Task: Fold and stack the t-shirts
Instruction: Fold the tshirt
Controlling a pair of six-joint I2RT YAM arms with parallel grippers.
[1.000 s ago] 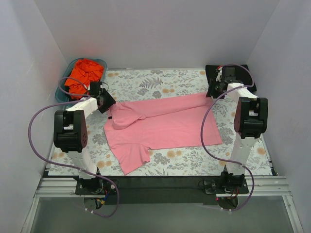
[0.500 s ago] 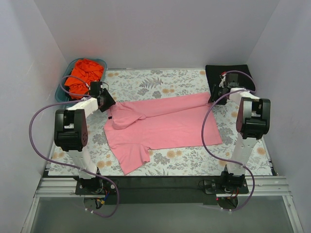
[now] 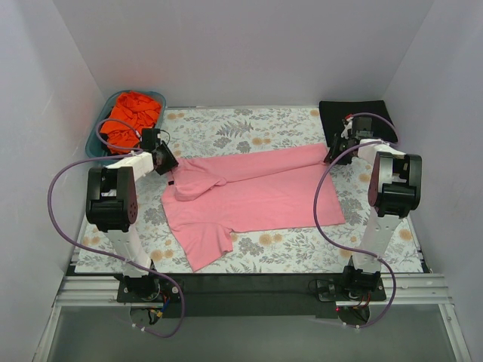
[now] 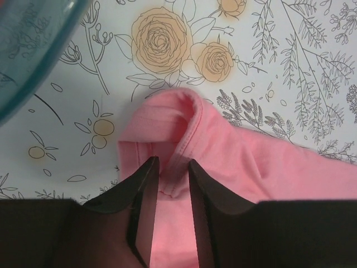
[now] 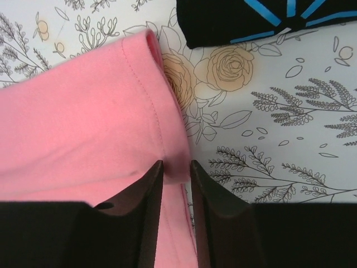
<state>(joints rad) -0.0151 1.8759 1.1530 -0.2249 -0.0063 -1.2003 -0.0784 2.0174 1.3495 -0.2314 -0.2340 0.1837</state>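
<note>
The light pink t-shirt (image 3: 256,192) lies spread on the floral mat, its far edge folded over. My left gripper (image 3: 167,162) is at its far-left corner, jaws closed to a narrow gap on a seamed fold of the pink t-shirt (image 4: 234,162); the gripper (image 4: 170,167) rests low on the cloth. My right gripper (image 3: 332,151) is at the far-right corner, and in its wrist view the gripper (image 5: 175,167) is closing around the hem of the pink t-shirt (image 5: 83,111). The black t-shirt (image 3: 355,117) lies folded at the back right, its blue logo (image 5: 268,14) showing. The orange-red t-shirt (image 3: 132,113) sits crumpled in the basket.
A teal plastic basket (image 3: 95,142) stands at the back left, its rim (image 4: 33,61) close to my left gripper. The floral mat (image 3: 249,128) covers the table. White walls enclose the back and both sides.
My right gripper has moved nearer, from beside the black t-shirt to the pink t-shirt's far-right corner. My left gripper has stayed in place. The pink t-shirt looks unchanged.
</note>
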